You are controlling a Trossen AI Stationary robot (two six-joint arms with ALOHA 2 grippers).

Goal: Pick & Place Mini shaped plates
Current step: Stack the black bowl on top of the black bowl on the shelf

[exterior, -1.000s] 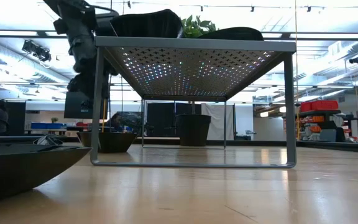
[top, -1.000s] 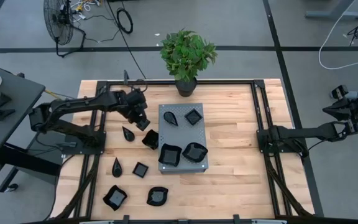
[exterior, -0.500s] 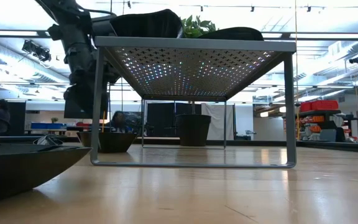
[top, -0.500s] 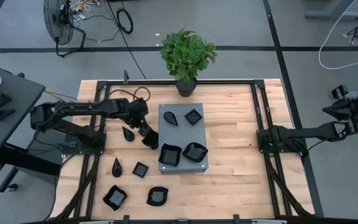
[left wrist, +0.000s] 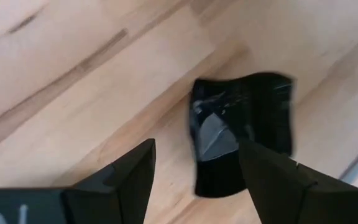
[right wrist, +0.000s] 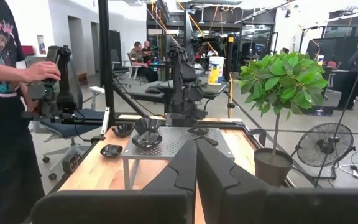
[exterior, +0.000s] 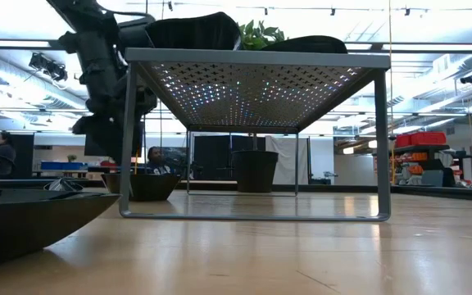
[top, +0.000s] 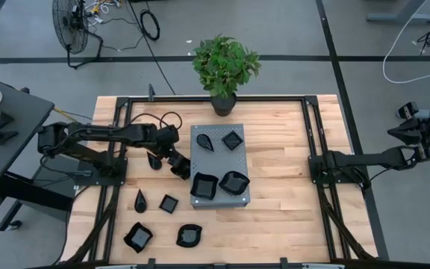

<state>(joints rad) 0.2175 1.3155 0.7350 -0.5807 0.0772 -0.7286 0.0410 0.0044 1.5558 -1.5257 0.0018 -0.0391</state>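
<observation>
Small glossy black dishes lie about the table. Four sit on the grey perforated slab (top: 219,166): a teardrop (top: 206,140), a square (top: 232,140), a larger square (top: 203,185) and a wavy one (top: 234,181). Others rest on the wood left of the slab and toward the near edge (top: 137,236). My left gripper (top: 175,158) (left wrist: 194,152) is open and hovers just above a square dish (top: 181,168) (left wrist: 244,134) beside the slab's left edge, with a finger on either side of the dish's end. My right gripper (top: 393,133) (right wrist: 196,163) is shut and waits beyond the table's right edge.
A potted plant (top: 225,69) stands at the far edge behind the slab. A teardrop dish (top: 154,160) lies just left of my left gripper. Four more dishes (top: 139,200) (top: 169,203) lie nearer. The slab stands on legs (exterior: 128,139) right beside the gripper. People stand beyond the table (right wrist: 5,93).
My left gripper has moved from beside the slab's far-left corner toward the near edge and downward, ending over the square dish beside the slab's left edge. No dish has moved.
</observation>
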